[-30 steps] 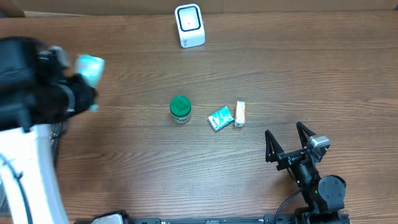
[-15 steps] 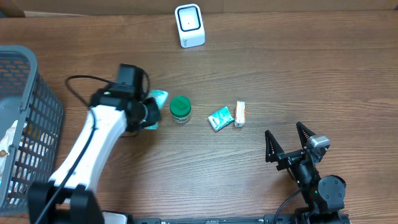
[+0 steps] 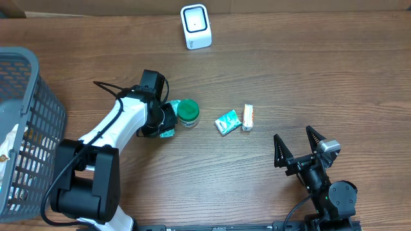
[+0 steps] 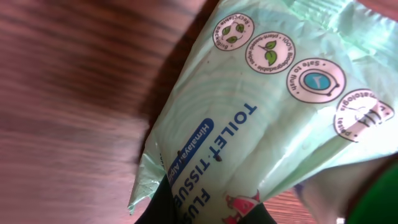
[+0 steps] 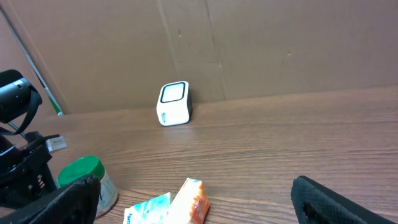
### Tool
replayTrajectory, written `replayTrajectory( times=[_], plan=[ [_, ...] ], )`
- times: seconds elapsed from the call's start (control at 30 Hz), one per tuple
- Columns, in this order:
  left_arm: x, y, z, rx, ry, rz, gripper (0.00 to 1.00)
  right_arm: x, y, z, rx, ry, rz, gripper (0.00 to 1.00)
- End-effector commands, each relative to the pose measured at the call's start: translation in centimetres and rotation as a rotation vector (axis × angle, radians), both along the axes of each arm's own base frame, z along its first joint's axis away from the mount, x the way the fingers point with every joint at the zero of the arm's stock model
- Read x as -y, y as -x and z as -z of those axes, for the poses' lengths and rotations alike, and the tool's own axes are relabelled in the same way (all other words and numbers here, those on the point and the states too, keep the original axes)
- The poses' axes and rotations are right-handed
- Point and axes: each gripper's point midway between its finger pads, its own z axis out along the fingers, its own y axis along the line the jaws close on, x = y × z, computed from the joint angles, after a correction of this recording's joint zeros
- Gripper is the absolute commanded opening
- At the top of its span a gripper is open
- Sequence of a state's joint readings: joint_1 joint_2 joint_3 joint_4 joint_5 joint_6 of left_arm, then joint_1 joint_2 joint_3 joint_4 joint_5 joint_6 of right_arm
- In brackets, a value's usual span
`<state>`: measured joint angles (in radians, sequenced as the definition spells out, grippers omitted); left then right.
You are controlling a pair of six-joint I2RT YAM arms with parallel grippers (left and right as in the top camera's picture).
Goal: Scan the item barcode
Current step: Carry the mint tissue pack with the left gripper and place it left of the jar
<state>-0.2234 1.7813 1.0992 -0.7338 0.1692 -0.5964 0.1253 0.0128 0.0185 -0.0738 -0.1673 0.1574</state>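
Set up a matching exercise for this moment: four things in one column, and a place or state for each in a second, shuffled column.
Column one
1. scanner
2. tissue pack
3. jar
4. right claw

Column two
a. open and empty, at the near edge of the table
b. green lid, standing mid-table right beside the held pack
c. white, standing alone at the far edge
d. gripped by the left claw

Pairs: 1-c, 2-d, 3-b, 4-a
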Motion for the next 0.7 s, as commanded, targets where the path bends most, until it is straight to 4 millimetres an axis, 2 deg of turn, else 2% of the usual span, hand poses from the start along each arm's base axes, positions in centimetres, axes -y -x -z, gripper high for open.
replayTrajectory(
  times=[0.0,0.1,0.23,0.27,0.3,0.4,0.47,0.5,0.6,0.67],
  plan=[
    [2.7,0.2,-0.2,-0.001,0.111,0.054,0.04,0.0,0.0,0.2,0.003,-0.003,0.005,1.0],
    [4.2,0.2,-0.6,0.027,0.149,0.129,0.04,0.0,0.0,0.2,0.003,-0.003,0.005,1.0],
    [4.6,0.3,-0.6,0.027,0.149,0.141,0.07,0.0,0.0,0.2,0.003,-0.003,0.005,1.0],
    [4.6,0.3,-0.6,0.026,0.149,0.14,0.12,0.0,0.0,0.2,0.003,-0.003,0.005,1.0],
    [4.5,0.4,-0.6,0.024,0.148,0.14,0.25,0.0,0.0,0.2,0.003,-0.003,0.005,1.0],
    [4.4,0.1,-0.8,0.028,0.156,0.137,0.5,0.0,0.0,0.2,0.003,-0.003,0.005,1.0],
    [4.4,-0.1,-1.7,0.03,0.172,0.167,0.61,0.0,0.0,0.2,0.003,-0.003,0.005,1.0],
    [4.1,-0.2,-2.3,0.021,0.167,0.163,0.63,0.0,0.0,0.2,0.003,-0.003,0.005,1.0],
    [2.6,-1.3,-6.0,0.009,0.132,0.158,0.61,0.0,0.0,0.2,0.003,-0.003,0.005,1.0],
    [1.2,-2.2,-9.6,0.019,0.081,0.136,0.59,0.0,0.0,0.2,0.003,-0.003,0.005,1.0]
  ],
)
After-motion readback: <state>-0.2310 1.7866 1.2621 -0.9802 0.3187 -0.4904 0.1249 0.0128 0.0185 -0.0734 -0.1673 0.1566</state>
